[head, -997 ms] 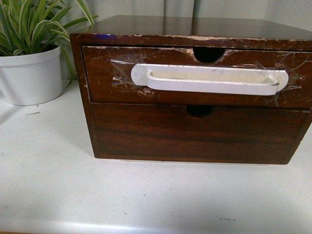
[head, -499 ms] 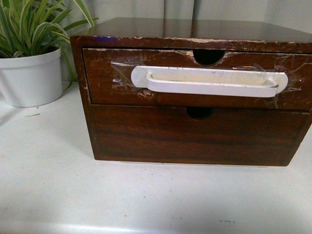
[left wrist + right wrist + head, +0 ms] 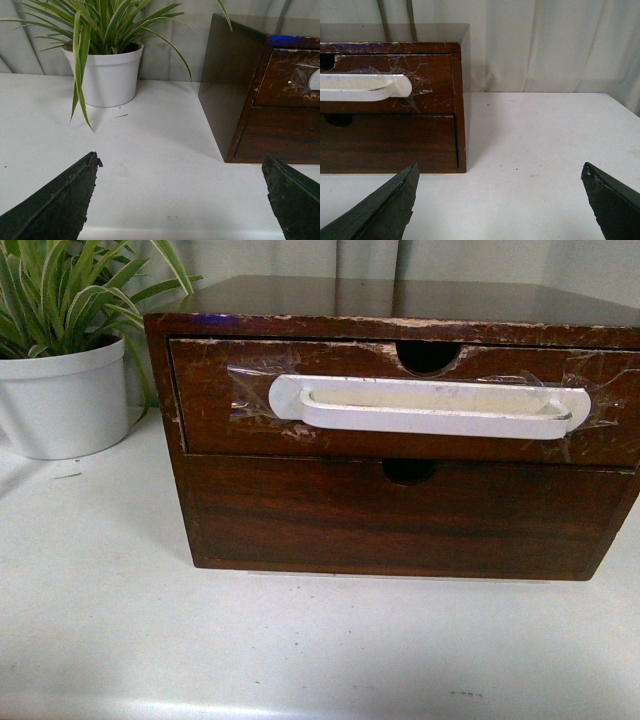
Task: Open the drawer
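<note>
The drawer [image 3: 215, 425] is the upper one of a dark wooden chest [image 3: 380, 300] on a white table. Its scratched front carries a long white handle [image 3: 430, 406] held on with clear tape, below a half-round notch [image 3: 428, 353]. It sits flush with the chest. Neither gripper shows in the front view. My left gripper [image 3: 180, 172] is open over bare table, left of the chest; the drawer's corner [image 3: 290, 77] shows there. My right gripper [image 3: 500, 180] is open over bare table, right of the chest; the handle's end [image 3: 365, 87] shows there.
A plain lower drawer [image 3: 400, 520] with its own notch lies under the first. A white pot with a striped green plant [image 3: 62, 390] stands left of the chest, also in the left wrist view [image 3: 107, 75]. A pale curtain [image 3: 545, 45] hangs behind.
The front view shifts slightly between one second ago and half a second ago; since then nothing has visibly moved. The drawer stays shut.
</note>
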`<act>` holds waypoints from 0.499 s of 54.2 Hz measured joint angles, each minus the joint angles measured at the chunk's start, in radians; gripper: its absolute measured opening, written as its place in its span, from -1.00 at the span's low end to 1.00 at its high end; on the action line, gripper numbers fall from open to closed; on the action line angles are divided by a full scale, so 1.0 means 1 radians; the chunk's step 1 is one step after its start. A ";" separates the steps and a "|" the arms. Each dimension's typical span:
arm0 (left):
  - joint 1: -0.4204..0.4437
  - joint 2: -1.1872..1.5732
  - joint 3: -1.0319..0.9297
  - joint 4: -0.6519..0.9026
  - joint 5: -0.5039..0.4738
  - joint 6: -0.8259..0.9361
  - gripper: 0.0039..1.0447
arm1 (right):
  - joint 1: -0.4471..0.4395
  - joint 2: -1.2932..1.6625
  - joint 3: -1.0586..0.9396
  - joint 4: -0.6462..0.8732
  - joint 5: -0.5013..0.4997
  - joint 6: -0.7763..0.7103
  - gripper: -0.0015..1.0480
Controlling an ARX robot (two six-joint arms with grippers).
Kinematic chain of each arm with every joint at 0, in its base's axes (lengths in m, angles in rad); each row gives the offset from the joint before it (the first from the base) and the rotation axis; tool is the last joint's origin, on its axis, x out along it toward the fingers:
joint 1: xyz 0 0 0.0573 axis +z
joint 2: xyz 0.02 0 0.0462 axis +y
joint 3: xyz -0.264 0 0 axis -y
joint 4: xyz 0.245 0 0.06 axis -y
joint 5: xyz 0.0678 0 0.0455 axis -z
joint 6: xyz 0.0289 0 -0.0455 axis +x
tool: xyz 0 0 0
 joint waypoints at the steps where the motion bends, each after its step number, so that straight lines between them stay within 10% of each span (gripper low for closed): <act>1: 0.000 0.000 0.000 0.000 0.000 0.000 0.88 | 0.000 0.000 0.000 0.000 0.000 0.000 0.83; 27: 0.000 0.000 0.000 0.000 0.000 0.000 0.88 | 0.000 0.000 0.000 0.000 0.000 0.000 0.83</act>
